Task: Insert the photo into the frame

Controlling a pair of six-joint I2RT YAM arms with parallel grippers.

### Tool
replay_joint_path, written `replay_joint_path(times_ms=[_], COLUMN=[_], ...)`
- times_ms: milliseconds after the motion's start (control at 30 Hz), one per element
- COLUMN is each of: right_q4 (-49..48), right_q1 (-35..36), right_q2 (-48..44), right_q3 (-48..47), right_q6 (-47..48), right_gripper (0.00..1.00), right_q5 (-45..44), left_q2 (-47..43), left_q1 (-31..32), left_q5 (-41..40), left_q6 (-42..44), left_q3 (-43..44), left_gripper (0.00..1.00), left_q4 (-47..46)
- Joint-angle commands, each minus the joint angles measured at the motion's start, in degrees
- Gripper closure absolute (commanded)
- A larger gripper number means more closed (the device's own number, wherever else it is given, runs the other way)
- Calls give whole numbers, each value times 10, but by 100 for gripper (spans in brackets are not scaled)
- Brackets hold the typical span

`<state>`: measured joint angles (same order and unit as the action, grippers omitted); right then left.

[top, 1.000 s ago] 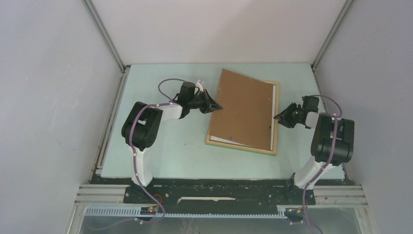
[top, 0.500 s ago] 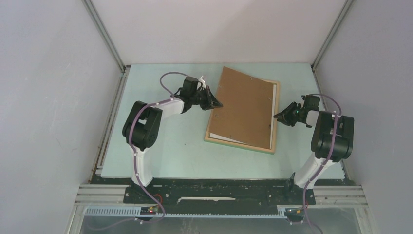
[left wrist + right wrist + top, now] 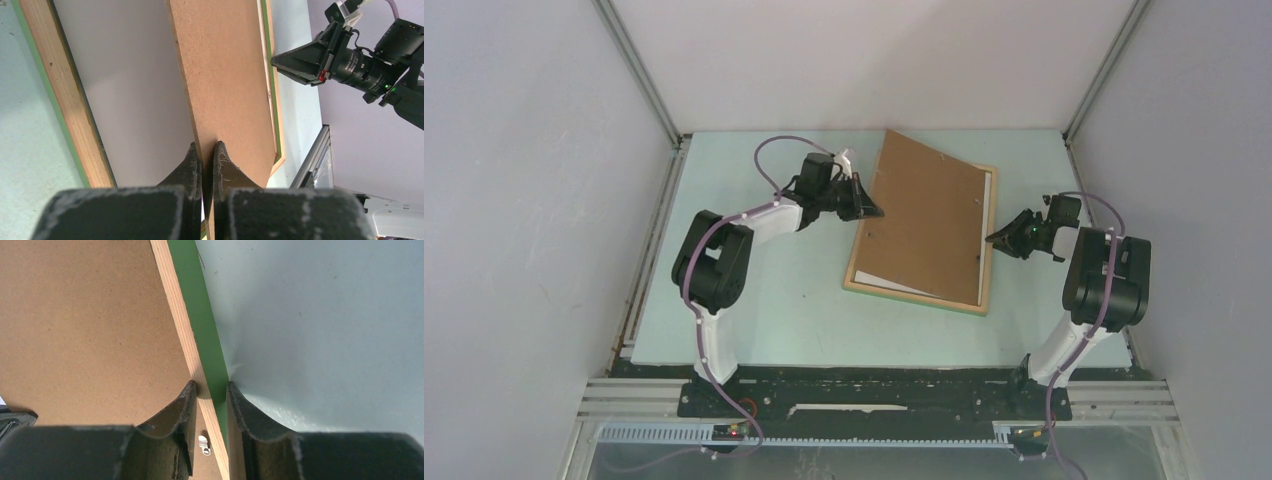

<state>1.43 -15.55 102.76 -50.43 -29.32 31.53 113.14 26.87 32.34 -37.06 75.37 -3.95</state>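
Left gripper (image 3: 205, 150) is pinching the left edge of the photo (image 3: 924, 215). The photo is lying brown back up, askew over the frame (image 3: 914, 296), with its gripped edge raised and its far corner poking past the far rail. Right gripper (image 3: 211, 390) is clamping the frame's right rail. The frame is resting flat on the pale green table (image 3: 754, 300).

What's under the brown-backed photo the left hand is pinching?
The frame, its pale inner panel showing beneath the raised edge of the photo; the printed side is covered.
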Motion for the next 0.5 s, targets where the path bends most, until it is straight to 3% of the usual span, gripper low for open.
replay_joint_path(times_ms=[0, 200, 467], right_q4=[-19, -17, -17], right_q1=[26, 27, 25], right_q2=[24, 24, 25], right_q3=[-16, -17, -17], right_q6=[2, 3, 3], right_gripper=[72, 73, 73], right_q5=[53, 53, 58], left_q2=[34, -2, 17], left_q1=[36, 33, 15], left_q5=[57, 9, 38], left_q6=[134, 122, -23], left_q3=[10, -50, -66], left_gripper=[100, 100, 92], left_q4=[86, 9, -35])
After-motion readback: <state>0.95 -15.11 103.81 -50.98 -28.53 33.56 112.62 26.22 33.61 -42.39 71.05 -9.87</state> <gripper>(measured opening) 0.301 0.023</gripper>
